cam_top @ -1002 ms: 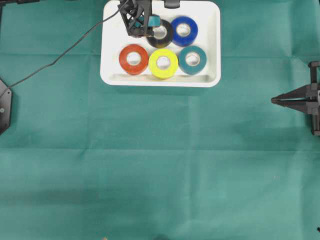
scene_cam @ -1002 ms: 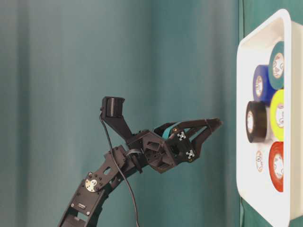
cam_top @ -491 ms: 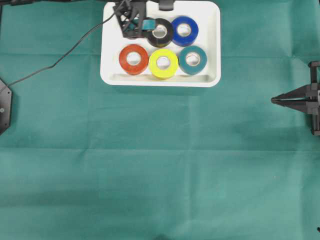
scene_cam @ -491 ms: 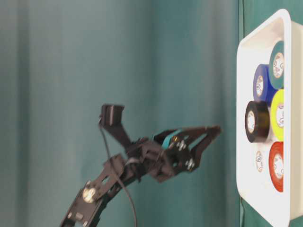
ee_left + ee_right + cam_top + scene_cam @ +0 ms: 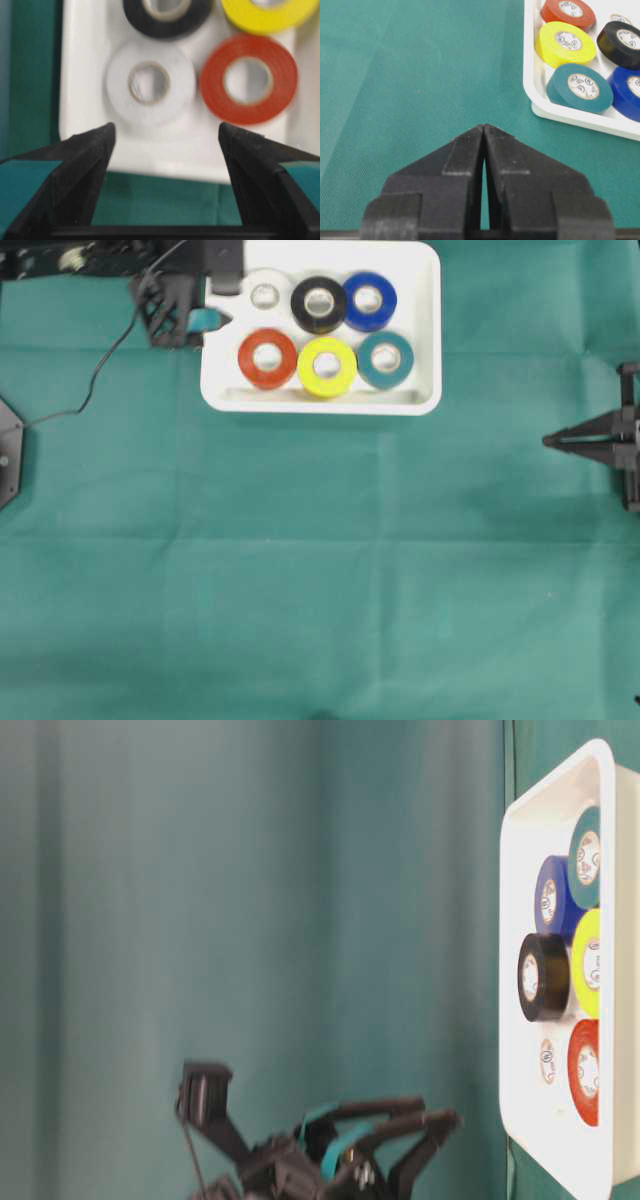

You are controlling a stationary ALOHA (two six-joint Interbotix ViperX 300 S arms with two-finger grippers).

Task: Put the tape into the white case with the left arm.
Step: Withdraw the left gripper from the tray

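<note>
The white case [image 5: 320, 400] at the table's far middle holds several tape rolls lying flat: white [image 5: 265, 295], black [image 5: 319, 303], blue [image 5: 369, 302], red [image 5: 267, 357], yellow [image 5: 327, 366] and teal [image 5: 385, 359]. My left gripper [image 5: 228, 298] hovers at the case's left rim, open, with nothing between its fingers. In the left wrist view the gripper [image 5: 166, 129] frames the case [image 5: 150, 155], and the white roll [image 5: 150, 82] lies just beyond its tips. My right gripper [image 5: 547, 441] rests shut and empty at the right edge.
A green cloth [image 5: 300, 570] covers the table. The left arm's thin black cable [image 5: 95, 380] trails over the cloth at far left. A black base part [image 5: 8, 450] sits at the left edge. In the table-level view the left gripper [image 5: 437, 1113] is low, short of the case [image 5: 510, 920].
My left gripper has drawn back leftward from above the white roll to the case's left rim, staying open. The white roll it covered now shows. The right arm has not moved.
</note>
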